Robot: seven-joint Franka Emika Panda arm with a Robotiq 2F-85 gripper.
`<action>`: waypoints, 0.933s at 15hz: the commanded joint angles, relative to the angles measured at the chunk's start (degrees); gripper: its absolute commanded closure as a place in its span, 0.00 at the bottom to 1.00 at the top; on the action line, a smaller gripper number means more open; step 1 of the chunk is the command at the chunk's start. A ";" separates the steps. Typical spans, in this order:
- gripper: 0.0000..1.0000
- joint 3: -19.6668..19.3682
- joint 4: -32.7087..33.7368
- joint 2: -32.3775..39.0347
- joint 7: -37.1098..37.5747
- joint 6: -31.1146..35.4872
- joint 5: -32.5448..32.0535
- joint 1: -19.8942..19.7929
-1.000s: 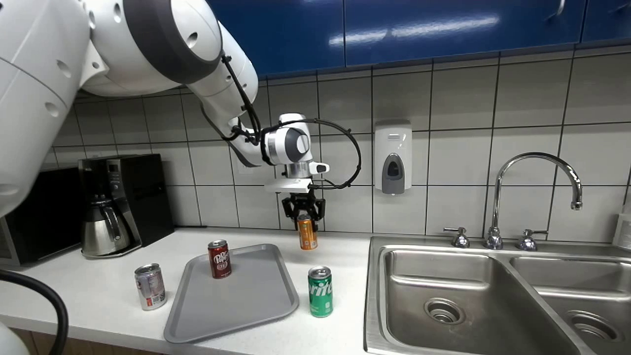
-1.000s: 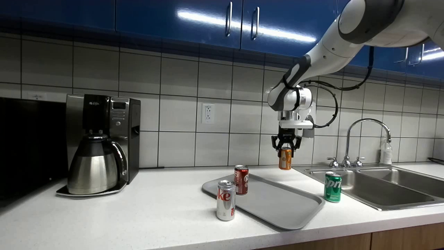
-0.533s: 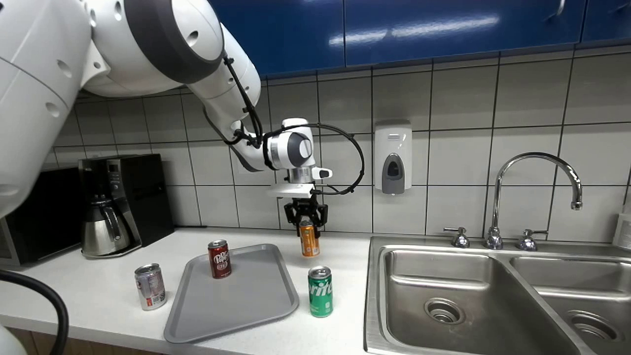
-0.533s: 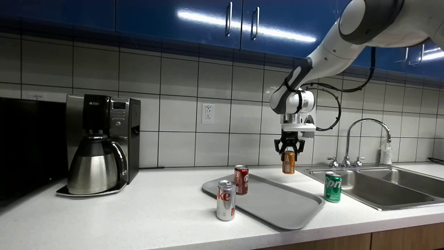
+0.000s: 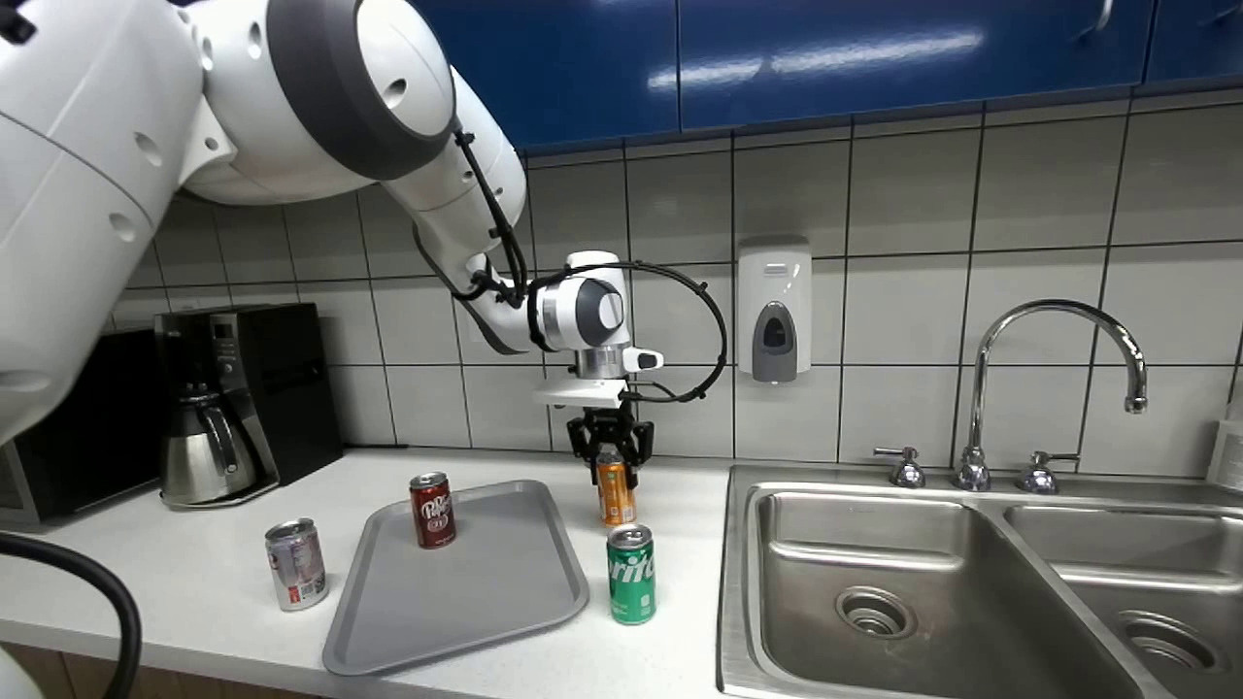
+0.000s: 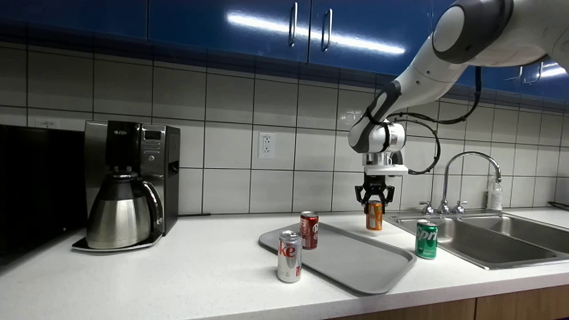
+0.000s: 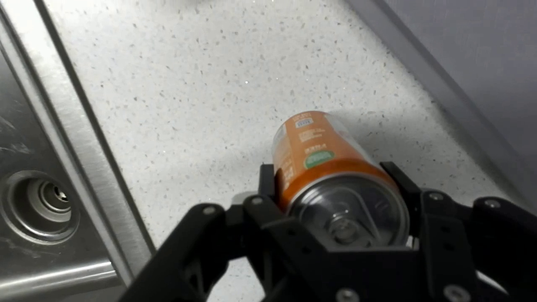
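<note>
My gripper is shut on an orange can, its fingers on both sides of the can's upper part. The orange can is upright in both exterior views; in the wrist view its lid faces the camera. It is at or just above the counter between the tray and the sink; I cannot tell whether its base touches. A green Sprite can stands in front of it. A red Dr Pepper can stands on the grey tray. A silver Coke can stands beside the tray.
The steel sink with a tall faucet is on one side. A coffee maker with a carafe stands at the other end. A soap dispenser hangs on the tiled wall behind the arm. Blue cabinets are overhead.
My gripper has moved down with the orange can, slightly towards the sink and the green can. The other cans and the tray have not moved.
</note>
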 commanded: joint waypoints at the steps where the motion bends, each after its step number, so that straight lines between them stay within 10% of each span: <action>1: 0.62 0.27 -0.13 0.09 0.44 0.19 0.39 -0.44; 8: 0.62 0.99 -0.56 0.37 -1.00 0.19 1.39 -0.95; 9: 0.20 1.38 -0.89 -0.12 -1.55 -0.19 1.89 -1.10; 14: 0.00 2.05 -1.79 -3.07 -2.48 0.00 2.49 -0.71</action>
